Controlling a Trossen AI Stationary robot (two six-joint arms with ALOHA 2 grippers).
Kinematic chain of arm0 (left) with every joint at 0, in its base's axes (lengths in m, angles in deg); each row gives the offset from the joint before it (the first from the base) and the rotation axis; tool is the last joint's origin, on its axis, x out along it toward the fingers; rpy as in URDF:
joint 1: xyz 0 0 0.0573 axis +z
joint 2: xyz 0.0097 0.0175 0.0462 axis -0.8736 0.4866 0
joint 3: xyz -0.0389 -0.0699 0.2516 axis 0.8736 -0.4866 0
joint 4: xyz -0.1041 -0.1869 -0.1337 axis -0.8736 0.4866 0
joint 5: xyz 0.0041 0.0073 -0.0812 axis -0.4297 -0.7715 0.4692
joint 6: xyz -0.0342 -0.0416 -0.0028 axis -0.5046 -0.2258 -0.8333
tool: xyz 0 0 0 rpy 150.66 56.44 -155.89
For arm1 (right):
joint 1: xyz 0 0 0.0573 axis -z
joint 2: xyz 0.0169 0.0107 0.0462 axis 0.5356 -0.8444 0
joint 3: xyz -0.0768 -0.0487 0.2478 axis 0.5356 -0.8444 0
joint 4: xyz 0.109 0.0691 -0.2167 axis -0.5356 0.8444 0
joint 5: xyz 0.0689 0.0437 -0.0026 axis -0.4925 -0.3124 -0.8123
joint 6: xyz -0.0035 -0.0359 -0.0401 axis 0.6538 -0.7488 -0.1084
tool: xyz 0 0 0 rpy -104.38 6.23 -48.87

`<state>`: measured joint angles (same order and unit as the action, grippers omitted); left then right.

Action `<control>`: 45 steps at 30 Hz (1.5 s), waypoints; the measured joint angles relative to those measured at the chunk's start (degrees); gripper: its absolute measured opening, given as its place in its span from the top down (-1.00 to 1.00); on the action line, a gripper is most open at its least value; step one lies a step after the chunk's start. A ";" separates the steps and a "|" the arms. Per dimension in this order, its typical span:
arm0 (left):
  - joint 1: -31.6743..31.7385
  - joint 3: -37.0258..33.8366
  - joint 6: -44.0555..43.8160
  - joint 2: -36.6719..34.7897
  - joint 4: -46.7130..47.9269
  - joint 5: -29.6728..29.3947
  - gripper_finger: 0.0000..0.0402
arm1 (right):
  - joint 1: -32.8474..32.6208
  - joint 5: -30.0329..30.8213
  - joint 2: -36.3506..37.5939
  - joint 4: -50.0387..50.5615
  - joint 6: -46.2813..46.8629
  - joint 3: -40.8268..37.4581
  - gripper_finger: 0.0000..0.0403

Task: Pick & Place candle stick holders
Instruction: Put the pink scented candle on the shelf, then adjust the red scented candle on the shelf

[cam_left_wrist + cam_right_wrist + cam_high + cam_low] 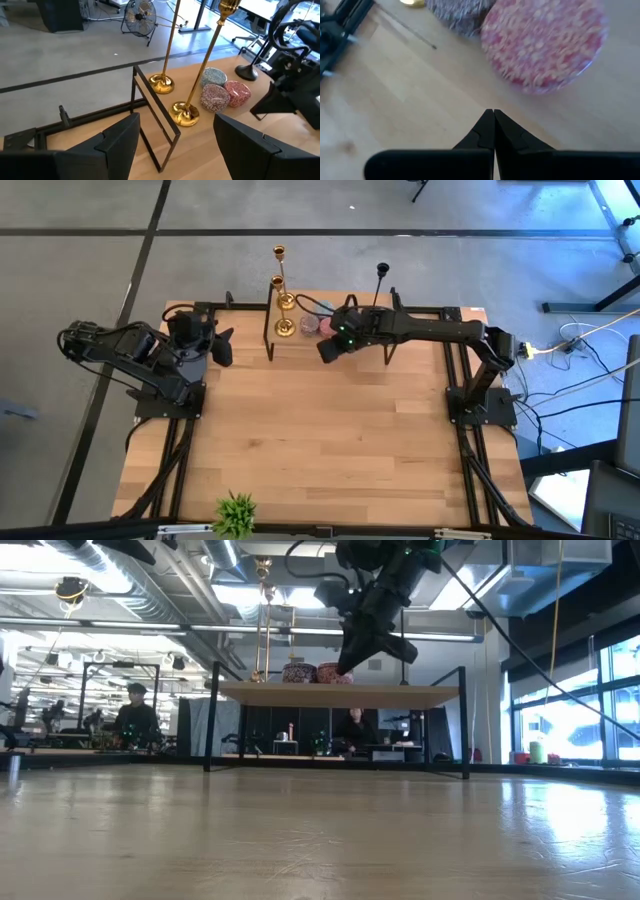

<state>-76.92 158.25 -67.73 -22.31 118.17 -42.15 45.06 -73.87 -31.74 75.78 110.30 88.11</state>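
Note:
Two gold candle stick holders [283,290] stand upright on their round bases [161,84] [185,113] at the far middle of the table, on a raised wooden shelf [420,693]. A black holder [381,272] stands to their right on its base [247,73]. My right gripper [493,114] is shut and slants down over the shelf, just short of a pink speckled round piece [545,45], touching nothing. My left gripper [222,345] waits at the far left, open, nothing between its fingers [120,137].
Three speckled round pieces [213,77] [215,96] [237,93] sit between the gold bases and the black one. A black frame leg [155,125] holds up the shelf's left end. A small green plant [236,513] is at the near edge. People sit beyond the table [135,715].

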 joint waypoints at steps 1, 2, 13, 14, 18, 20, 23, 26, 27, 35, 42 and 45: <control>0.00 0.00 0.39 0.00 0.00 0.02 -0.25 | 0.06 0.73 0.02 -0.16 0.01 0.00 1.00; 0.00 0.00 0.59 0.00 0.00 0.04 -0.25 | 0.05 1.47 0.02 -0.22 0.02 0.00 1.00; 0.00 0.00 2.74 0.00 0.13 0.16 -0.25 | 0.01 6.86 0.02 -0.88 1.97 0.00 1.00; 0.00 0.00 2.94 0.00 0.14 0.21 -0.25 | 0.01 6.88 0.02 -1.18 2.01 0.00 1.00; 0.00 0.00 3.42 0.00 0.37 0.34 -0.25 | -0.01 7.37 0.02 -1.71 3.19 0.00 1.00; 0.00 0.00 4.08 0.00 0.37 0.62 -0.25 | -0.01 8.37 0.02 -1.71 3.30 0.00 1.00; 0.00 0.00 4.45 0.00 0.39 0.70 -0.25 | 0.01 8.55 0.02 -1.72 3.52 0.00 1.00; 0.00 0.00 5.09 0.00 0.39 0.74 -0.25 | 0.01 8.95 0.02 -2.23 3.63 0.00 1.00; 0.00 0.00 5.36 0.00 0.39 0.74 -0.25 | 0.01 9.00 0.02 -2.56 3.63 0.00 1.00; 0.00 0.00 5.96 0.00 0.39 0.74 -0.25 | 0.03 9.00 0.02 -3.83 3.65 0.00 1.00; 0.00 0.00 5.96 0.00 0.42 0.83 -0.25 | -0.77 3.20 0.02 -5.83 4.96 0.00 1.00; 0.00 0.00 6.30 0.00 0.44 0.82 -0.25 | -1.79 1.59 0.02 -8.92 5.71 0.00 1.00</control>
<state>-76.92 158.25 -61.43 -22.31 118.61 -41.33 43.27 -72.28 -31.72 66.86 116.01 88.11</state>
